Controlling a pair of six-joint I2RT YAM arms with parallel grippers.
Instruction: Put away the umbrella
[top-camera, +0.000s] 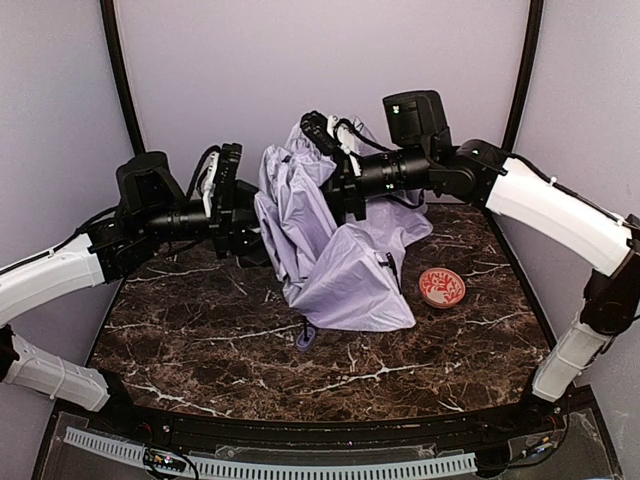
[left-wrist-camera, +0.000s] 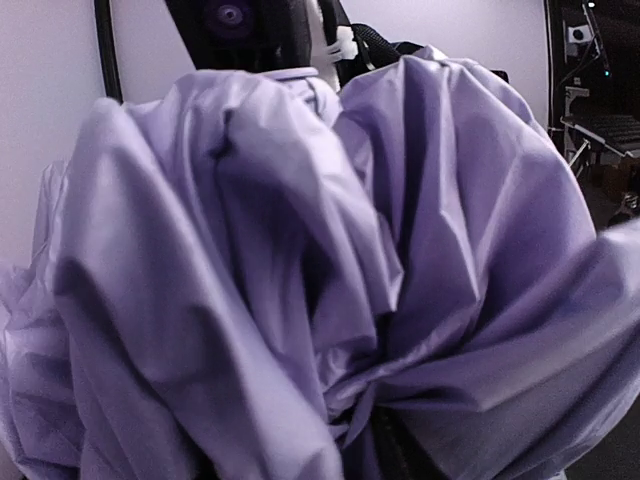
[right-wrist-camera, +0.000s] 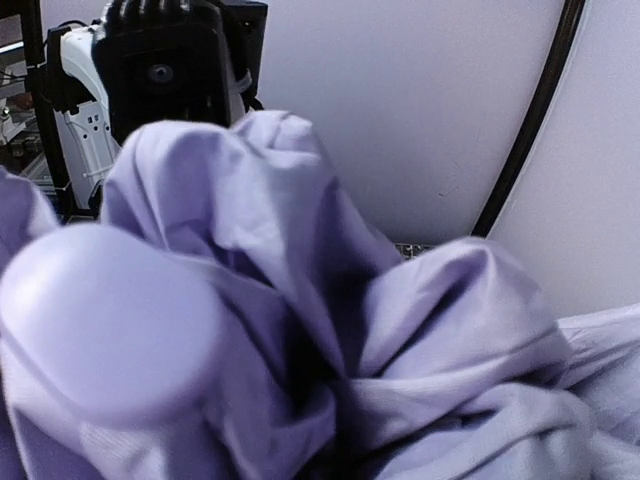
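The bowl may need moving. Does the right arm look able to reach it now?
Probably yes: the bowl lies uncovered beside the umbrella, on the side of the right arm; nothing blocks it.

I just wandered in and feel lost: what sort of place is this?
Probably a robotics test booth: a left arm and a right arm bolted to a marble-patterned table, plain walls closing it in, with an umbrella and a small bowl as props.

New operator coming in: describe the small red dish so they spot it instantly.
On the dark marble table, look right of the crumpled lavender umbrella. The small round bowl lies there, the only red, patterned thing.
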